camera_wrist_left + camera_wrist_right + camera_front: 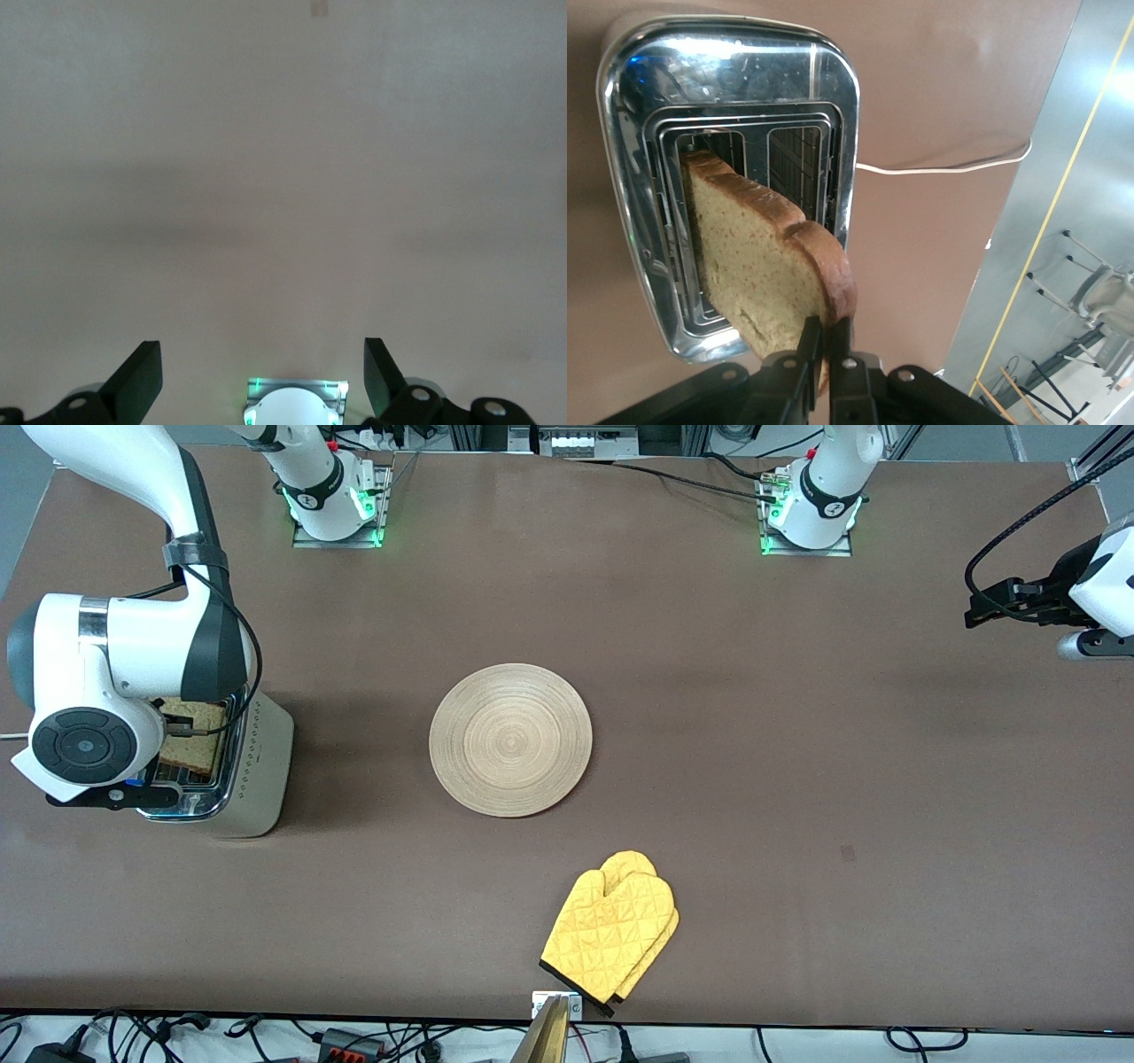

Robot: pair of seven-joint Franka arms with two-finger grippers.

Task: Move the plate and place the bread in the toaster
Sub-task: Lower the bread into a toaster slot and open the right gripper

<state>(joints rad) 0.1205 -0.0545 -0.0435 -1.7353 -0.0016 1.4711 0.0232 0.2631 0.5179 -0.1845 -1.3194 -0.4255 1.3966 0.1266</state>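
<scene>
- Overhead first, from the front view: I have the right gripper (182, 729) over the toaster (252, 766) at the right arm's end of the table, clamped on the bread (190, 735). The slice stands on edge, its lower part already down in a slot.
- The plate (510, 740) lies mid-table, bare, well apart from the toaster; a yellow oven mitt (611, 934) lies nearer the camera than the plate.
- The left gripper (1010, 602) waits over the left arm's end of the table.
- Left wrist view: left fingers (137, 381) spread wide, nothing between them, only bare table below.
- Right wrist view: right fingers (808, 350) pinch the crust at the slice's upper corner. The slice's long axis leans across the slot rather than lining up with it, so I judge squaring it comes before release. The second slot looks empty.
</scene>
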